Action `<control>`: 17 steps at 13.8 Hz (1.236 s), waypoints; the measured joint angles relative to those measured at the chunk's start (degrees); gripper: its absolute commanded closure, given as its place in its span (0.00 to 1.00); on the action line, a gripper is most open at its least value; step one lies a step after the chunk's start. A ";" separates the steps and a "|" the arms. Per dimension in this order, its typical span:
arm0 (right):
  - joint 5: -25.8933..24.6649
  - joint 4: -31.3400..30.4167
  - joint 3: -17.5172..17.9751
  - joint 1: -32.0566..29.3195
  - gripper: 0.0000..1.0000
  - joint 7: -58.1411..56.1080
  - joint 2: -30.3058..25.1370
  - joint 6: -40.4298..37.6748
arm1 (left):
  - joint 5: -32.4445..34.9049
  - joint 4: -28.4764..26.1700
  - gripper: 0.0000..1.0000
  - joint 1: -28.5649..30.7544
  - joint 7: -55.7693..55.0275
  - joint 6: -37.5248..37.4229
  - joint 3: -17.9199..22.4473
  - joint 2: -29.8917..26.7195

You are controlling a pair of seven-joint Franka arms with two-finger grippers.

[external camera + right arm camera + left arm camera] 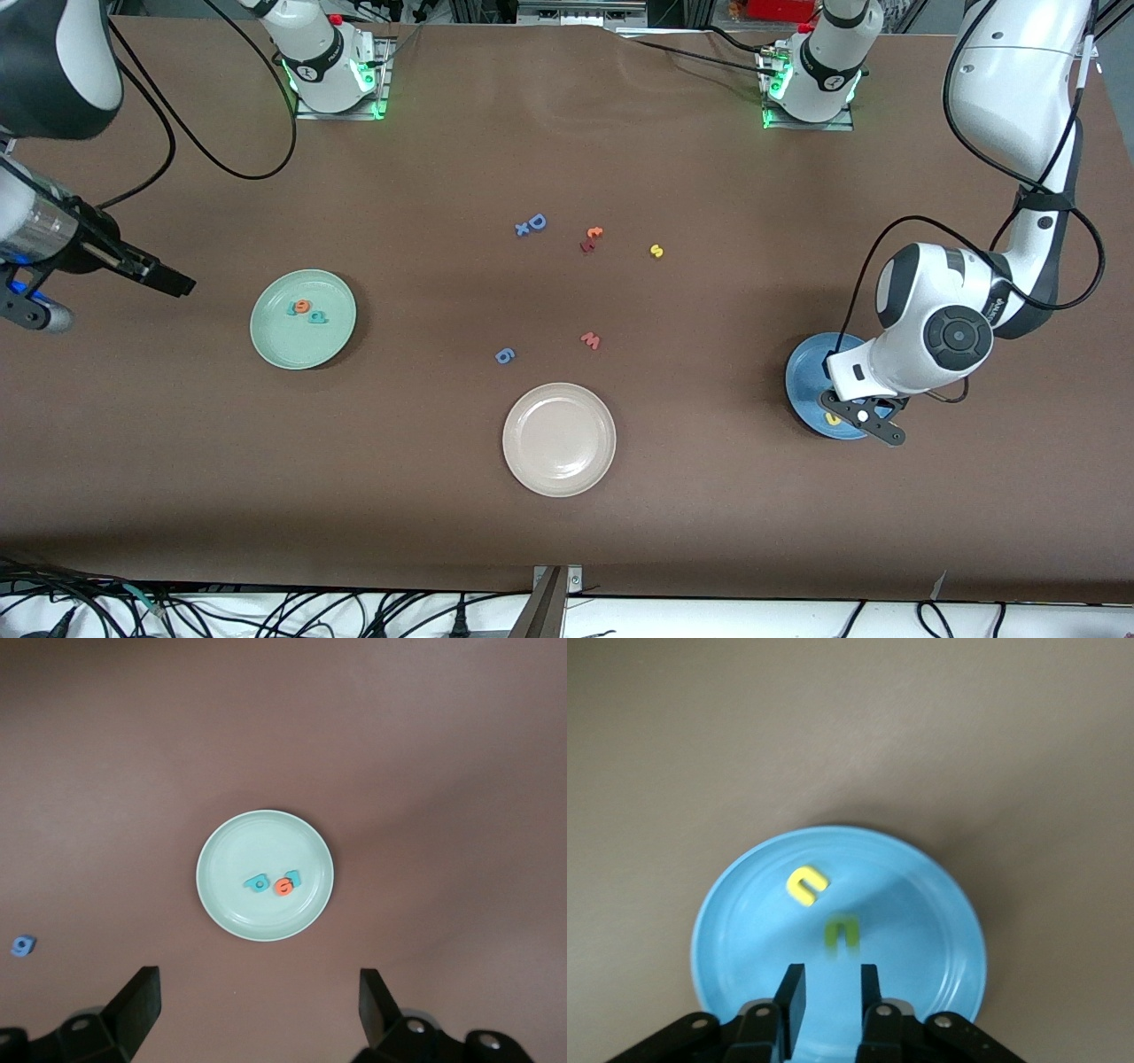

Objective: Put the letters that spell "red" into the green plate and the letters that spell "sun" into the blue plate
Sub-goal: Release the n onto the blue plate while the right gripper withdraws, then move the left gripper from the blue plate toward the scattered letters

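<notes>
Cream-white plate: lowest in the front view, mid-bench, nothing in it.
Left tool: over the blue plate, fingers set narrow with a small gap, gripping nothing.
Blue plate contents: yellow u lies on the plate floor, and green n, just let go by the left tool, is still falling toward the plate; the n is blurred in the left wrist view.
Blue g: on the bench, just farther than the cream-white plate.
Pink w: beside the g, toward the left arm's end.
Green plate: toward the right arm's end; orange e lies in it, touching a teal d and a teal r.
Right tool: fingers spread wide, empty, up in the air by the green plate at the right arm's end of the bench.
Yellow s: alone on the bench, well apart from both plates.
Orange t: touching a dark red letter.
Blue capital D: farthest, with a small blue x against it.
</notes>
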 measured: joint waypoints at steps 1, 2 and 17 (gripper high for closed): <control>0.01 0.00 0.60 0.02 0.01 0.00 -0.74 -0.25 | -2.08 0.14 0.00 0.00 0.00 0.25 -0.01 0.19; 0.04 0.00 1.31 0.03 0.01 -0.02 -1.27 -0.34 | -3.99 0.32 0.00 -0.05 -0.30 0.30 -0.05 0.22; 0.08 0.00 3.60 -0.02 0.01 -0.03 -1.59 8.42 | -5.69 -12.26 0.00 -8.56 -45.25 5.35 -7.16 -7.38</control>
